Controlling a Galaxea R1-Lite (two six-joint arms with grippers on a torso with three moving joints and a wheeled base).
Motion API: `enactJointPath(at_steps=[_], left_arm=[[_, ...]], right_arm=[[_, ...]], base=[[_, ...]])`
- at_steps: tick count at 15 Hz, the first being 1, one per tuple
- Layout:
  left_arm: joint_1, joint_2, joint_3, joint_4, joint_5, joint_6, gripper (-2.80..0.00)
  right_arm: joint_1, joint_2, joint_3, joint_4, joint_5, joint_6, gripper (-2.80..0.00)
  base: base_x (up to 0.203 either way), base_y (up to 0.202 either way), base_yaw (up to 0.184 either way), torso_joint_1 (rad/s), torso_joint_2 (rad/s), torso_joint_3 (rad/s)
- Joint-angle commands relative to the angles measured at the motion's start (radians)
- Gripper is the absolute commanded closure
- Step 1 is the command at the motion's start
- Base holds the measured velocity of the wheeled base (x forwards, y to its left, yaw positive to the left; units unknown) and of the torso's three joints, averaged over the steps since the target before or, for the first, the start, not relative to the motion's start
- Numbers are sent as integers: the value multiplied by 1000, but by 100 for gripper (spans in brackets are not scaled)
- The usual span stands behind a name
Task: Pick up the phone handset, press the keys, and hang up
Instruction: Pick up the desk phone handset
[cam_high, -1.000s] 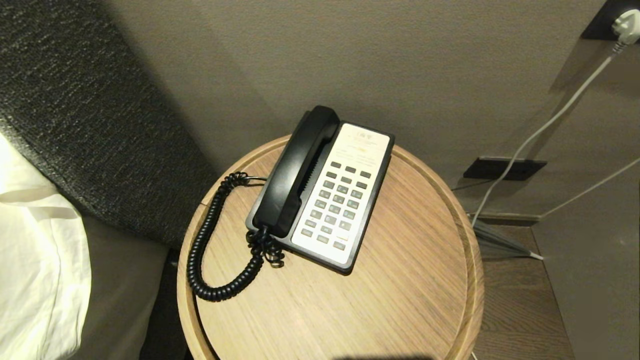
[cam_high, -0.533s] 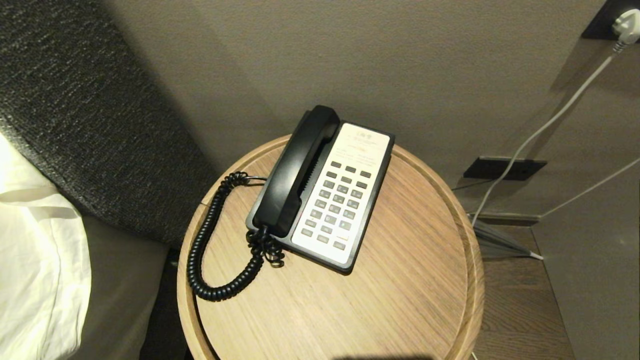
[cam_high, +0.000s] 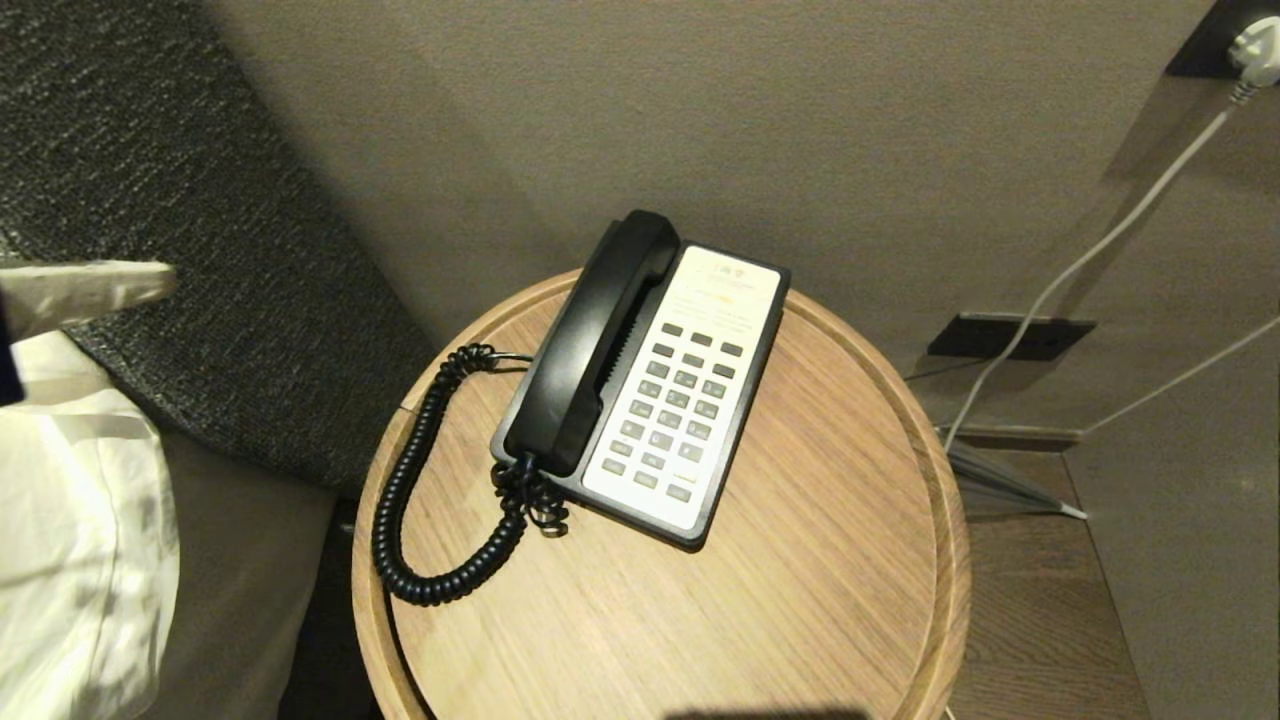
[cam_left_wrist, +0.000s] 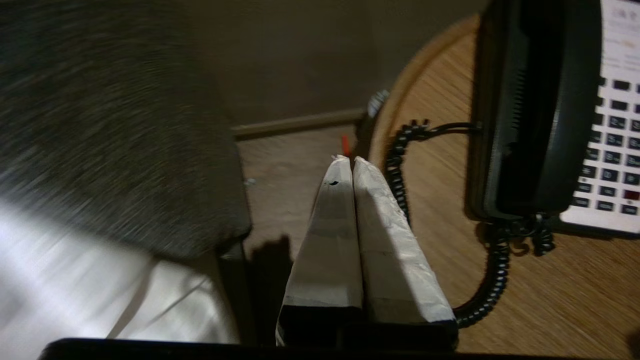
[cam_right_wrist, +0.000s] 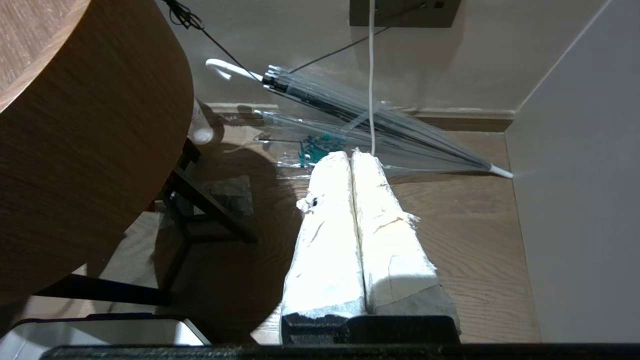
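1. Handset first: the long black plastic phone handset (cam_high: 592, 345) lies seated in the cradle along the left side of the black-and-white push-button phone base (cam_high: 690, 390), which sits toward the far edge of the round light-wood table (cam_high: 800, 600). Nothing holds it.

2. The left end effector (cam_left_wrist: 348, 161), its two white-wrapped fingers pressed together with nothing between them, hangs off the table's left edge, over the gap beside the dark woven headboard (cam_high: 180, 200). Closed like this it cannot take the handset; if it arrives without spreading first, it would likely shove the receiver off its cradle rather than grasp it.

3. The black coiled cord (cam_high: 420, 500) loops along the table's left edge, directly between that end effector and the handset. A low approach could snag a coil and drag the whole base toward the rim.

4. The handset looks smooth and rounded, so a grip near one bulged end may let it swing or slip; the middle seems safer, though how much clearance the cradle leaves is hard to judge from here.

5. The base probably sits loose, so hard key presses could slide it.

6. The right end effector (cam_right_wrist: 351, 155), closed and empty, is parked low beside the table above a clear folded umbrella (cam_right_wrist: 370, 125) on the floor.
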Motion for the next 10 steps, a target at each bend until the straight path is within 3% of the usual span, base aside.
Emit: enactJointPath(at_steps=[1, 5, 7, 8, 10], left_arm=[[-177, 250, -201, 118, 32, 3, 0], [-400, 371, -431, 328, 123, -3, 0], [-454, 404, -491, 380, 206, 0, 0], [-479, 412, -511, 423, 222, 5, -280], [-519, 435, -539, 447, 288, -24, -280]], right_arm=[[0, 0, 21, -1, 0, 0, 0], [0, 0, 21, -1, 0, 0, 0], [0, 0, 21, -1, 0, -2, 0], [0, 0, 21, -1, 0, 0, 0], [0, 0, 21, -1, 0, -1, 0]], base=[[0, 0, 0, 0, 0, 0], [0, 0, 0, 0, 0, 0], [0, 0, 0, 0, 0, 0], [0, 0, 0, 0, 0, 0], [0, 0, 0, 0, 0, 0]])
